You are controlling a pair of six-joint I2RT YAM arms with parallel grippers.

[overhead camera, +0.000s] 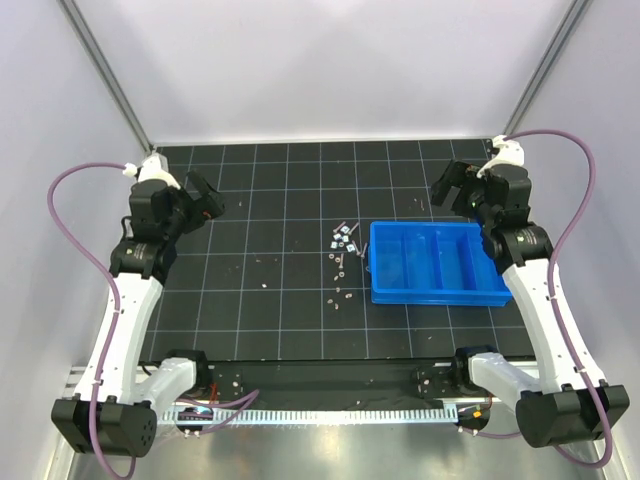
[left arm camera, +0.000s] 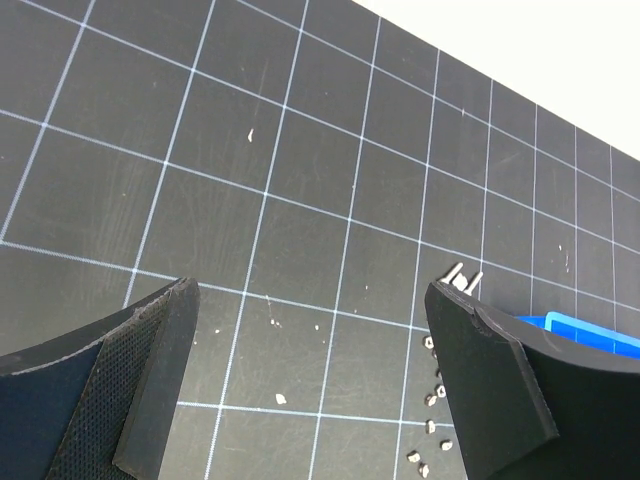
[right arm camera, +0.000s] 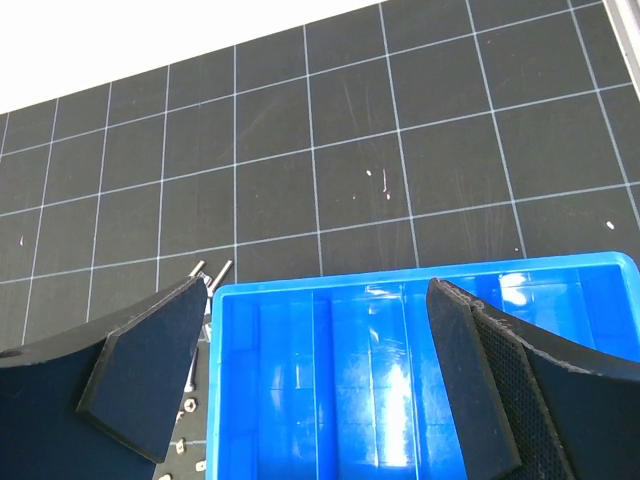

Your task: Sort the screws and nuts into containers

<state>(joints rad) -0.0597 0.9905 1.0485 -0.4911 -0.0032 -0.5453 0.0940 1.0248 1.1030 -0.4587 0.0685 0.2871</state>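
The blue four-compartment tray (overhead camera: 372, 262) sits right of centre on the black grid mat, and its compartments look bare. Screws (overhead camera: 343, 236) and nuts (overhead camera: 340, 290) lie scattered just left of the tray. My left gripper (overhead camera: 205, 200) is open and empty, raised at the far left. In its view (left arm camera: 312, 320) the screws (left arm camera: 462, 277) and nuts (left arm camera: 432, 400) show by the right finger, with the tray corner (left arm camera: 590, 335) behind. My right gripper (overhead camera: 450, 188) is open and empty above the tray's far right. Its view (right arm camera: 315, 310) shows the tray (right arm camera: 400, 288), screws (right arm camera: 215, 272) and nuts (right arm camera: 185, 405).
Pale specks of debris (overhead camera: 265, 262) dot the mat left of the parts. White walls with metal posts (overhead camera: 110, 80) enclose the back and sides. A cable track (overhead camera: 330, 412) runs along the near edge between the arm bases.
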